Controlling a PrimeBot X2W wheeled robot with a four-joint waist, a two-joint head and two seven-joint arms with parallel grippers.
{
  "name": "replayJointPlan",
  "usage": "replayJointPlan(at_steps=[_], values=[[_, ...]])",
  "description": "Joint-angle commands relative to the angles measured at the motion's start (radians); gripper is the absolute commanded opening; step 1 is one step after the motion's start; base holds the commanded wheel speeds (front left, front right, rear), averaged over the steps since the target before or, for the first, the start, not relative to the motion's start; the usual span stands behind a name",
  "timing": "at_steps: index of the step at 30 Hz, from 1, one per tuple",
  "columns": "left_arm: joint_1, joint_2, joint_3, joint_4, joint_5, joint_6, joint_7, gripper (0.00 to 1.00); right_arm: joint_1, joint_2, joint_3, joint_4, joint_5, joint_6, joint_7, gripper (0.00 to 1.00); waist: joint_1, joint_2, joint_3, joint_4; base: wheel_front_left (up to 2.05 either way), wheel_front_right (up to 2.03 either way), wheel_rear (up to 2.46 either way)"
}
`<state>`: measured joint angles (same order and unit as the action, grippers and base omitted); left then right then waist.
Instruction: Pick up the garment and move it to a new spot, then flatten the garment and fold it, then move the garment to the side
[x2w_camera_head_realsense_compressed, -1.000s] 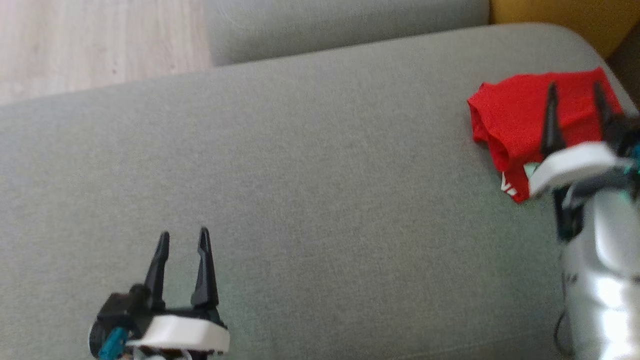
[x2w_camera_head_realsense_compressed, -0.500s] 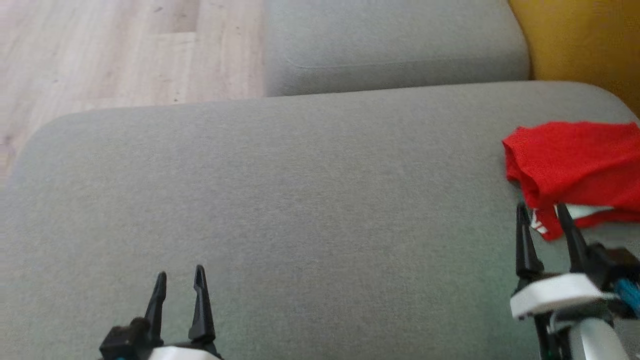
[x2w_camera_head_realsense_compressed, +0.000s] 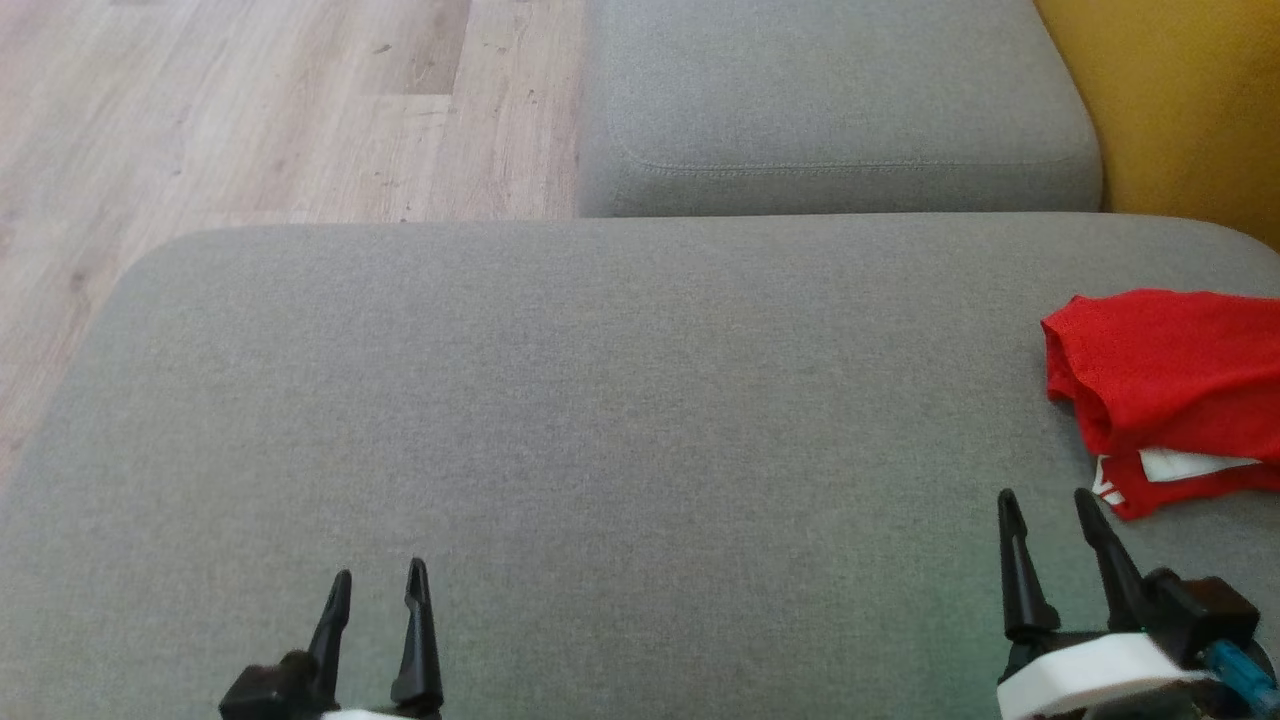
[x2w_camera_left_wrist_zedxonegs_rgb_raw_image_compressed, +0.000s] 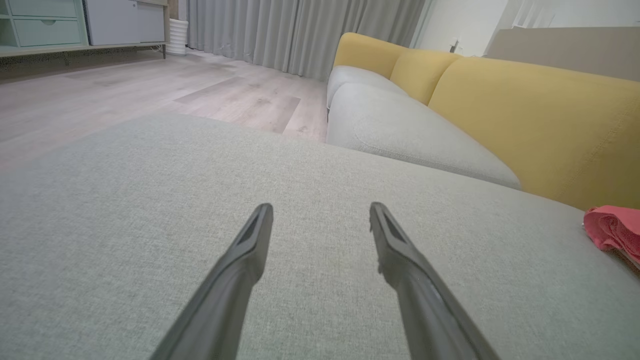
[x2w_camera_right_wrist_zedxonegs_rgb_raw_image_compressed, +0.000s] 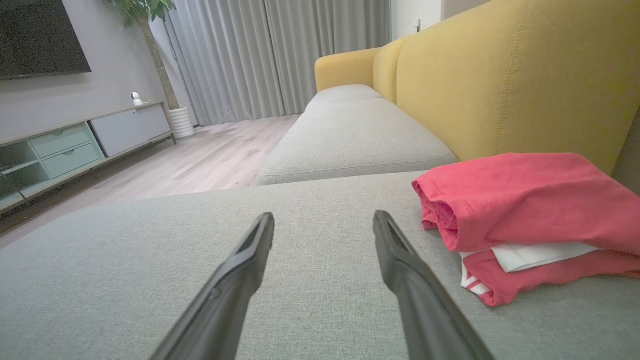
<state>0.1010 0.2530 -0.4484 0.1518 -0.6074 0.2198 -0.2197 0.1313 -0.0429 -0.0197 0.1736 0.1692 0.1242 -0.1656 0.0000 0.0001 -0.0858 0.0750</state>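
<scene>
**Garment folded and set aside, both grippers free**

At the near left, the left gripper (x2w_camera_head_realsense_compressed: 379, 570) hovers over the grey sofa cushion (x2w_camera_head_realsense_compressed: 600, 400), fingers spread and holding nothing. At the near right, the right gripper (x2w_camera_head_realsense_compressed: 1044, 495) is likewise released and empty, just short of the red garment (x2w_camera_head_realsense_compressed: 1160, 380). The garment lies in a compact folded stack at the cushion's right edge, beside the yellow backrest (x2w_camera_head_realsense_compressed: 1180, 100). Moving, flattening, folding and setting aside all look done, so little seems left.

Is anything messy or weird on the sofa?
Nothing much. The red garment lies folded by the cushion's right edge, with a white bit poking out between its layers, slightly untidy. The left pincer and right pincer are open and empty.
</scene>
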Motion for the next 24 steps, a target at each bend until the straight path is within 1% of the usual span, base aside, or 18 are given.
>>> replayJointPlan(at_steps=[1, 8, 9, 12, 15, 24], values=[[-0.029, 0.018, 0.034, -0.027, 0.001, 0.003, -0.001, 1.0, -0.031, -0.007, 0.028, -0.037, 0.006, 0.007, -0.004, 1.0, 0.0, -0.0001, -0.001, 0.0, 0.0, 0.0, 0.0], [-0.029, 0.025, 0.025, -0.039, 0.002, 0.006, 0.01, 1.0, -0.033, -0.007, 0.042, -0.029, 0.007, 0.007, -0.006, 1.0, 0.0, -0.0001, -0.002, 0.003, 0.0, 0.0, 0.0], [0.011, 0.011, -0.005, -0.006, 0.001, 0.001, 0.015, 0.0, 0.002, 0.0, 0.018, 0.003, 0.0, 0.0, 0.0, 0.0, 0.0, -0.0001, -0.002, 0.002, 0.0, 0.0, 0.0], [0.019, 0.002, -0.008, 0.034, -0.001, 0.0, 0.018, 0.0, 0.009, 0.001, 0.018, 0.05, 0.001, 0.0, 0.0, 0.0, 0.0, -0.0001, -0.002, 0.002, 0.0, 0.0, 0.0], [0.029, -0.003, -0.005, 0.051, -0.008, -0.002, 0.019, 0.0, 0.013, 0.001, 0.017, 0.073, 0.01, 0.0, 0.002, 0.0, 0.0, -0.0001, -0.001, 0.002, 0.0, 0.0, 0.0], [0.012, -0.016, 0.034, 0.054, -0.082, -0.027, 0.04, 0.0, -0.005, 0.0, 0.01, 0.073, 0.114, 0.0, 0.022, 0.0, 0.0, -0.0001, 0.005, -0.004, 0.0, 0.0, 0.0]])
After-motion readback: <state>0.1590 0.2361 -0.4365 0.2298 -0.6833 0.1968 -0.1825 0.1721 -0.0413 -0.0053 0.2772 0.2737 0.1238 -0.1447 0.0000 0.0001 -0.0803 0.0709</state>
